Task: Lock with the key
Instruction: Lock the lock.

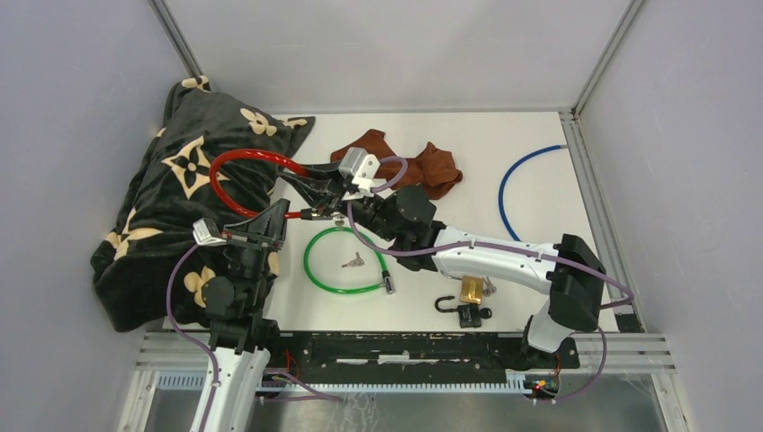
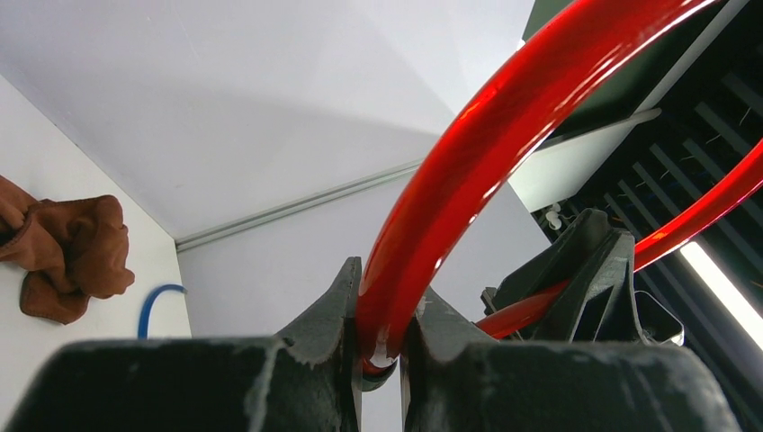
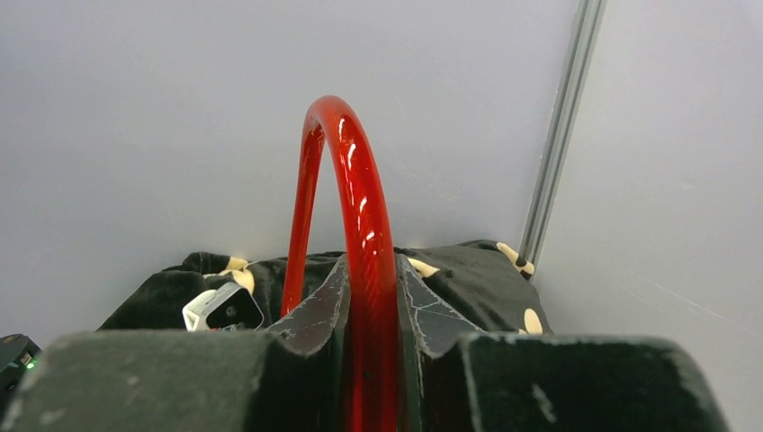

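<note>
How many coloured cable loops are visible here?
3: red cable, held by left gripper and right gripper; green cable, mid-table; blue cable, far right. Others may be hidden.

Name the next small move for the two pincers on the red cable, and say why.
Probably ease the left pincer and right pincer toward each other, to bring together the ends of the red cable. Both are clamped on it, while the keys lie untouched inside the green loop.
</note>
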{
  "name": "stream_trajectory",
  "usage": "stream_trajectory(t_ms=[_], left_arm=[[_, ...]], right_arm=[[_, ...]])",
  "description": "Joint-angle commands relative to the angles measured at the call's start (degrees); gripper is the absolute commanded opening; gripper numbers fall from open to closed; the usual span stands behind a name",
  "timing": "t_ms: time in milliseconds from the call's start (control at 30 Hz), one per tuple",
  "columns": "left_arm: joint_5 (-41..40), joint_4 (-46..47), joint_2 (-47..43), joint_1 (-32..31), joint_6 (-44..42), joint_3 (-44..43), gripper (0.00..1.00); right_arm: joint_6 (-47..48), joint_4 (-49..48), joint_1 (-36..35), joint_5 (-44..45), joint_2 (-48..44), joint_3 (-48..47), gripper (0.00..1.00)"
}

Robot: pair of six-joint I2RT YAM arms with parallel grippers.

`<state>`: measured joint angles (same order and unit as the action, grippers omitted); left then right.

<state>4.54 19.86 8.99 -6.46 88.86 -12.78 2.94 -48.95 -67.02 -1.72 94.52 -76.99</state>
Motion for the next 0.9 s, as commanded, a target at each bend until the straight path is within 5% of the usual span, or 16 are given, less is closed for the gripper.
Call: stream_trajectory(t_ms=[0, 867], left_arm=[[-2.98, -0.04, 0.3, 0.69, 3.0, 0.21, 0.02], [-3.3, -0.79, -0.42, 0.81, 5.28, -0.07, 0.02]], right_arm=[[-1.79, -11.93, -0.95, -2.72, -0.27, -4.01, 0.0], [1.44, -18.49, -1.0, -0.04, 2.8, -1.75, 0.0]])
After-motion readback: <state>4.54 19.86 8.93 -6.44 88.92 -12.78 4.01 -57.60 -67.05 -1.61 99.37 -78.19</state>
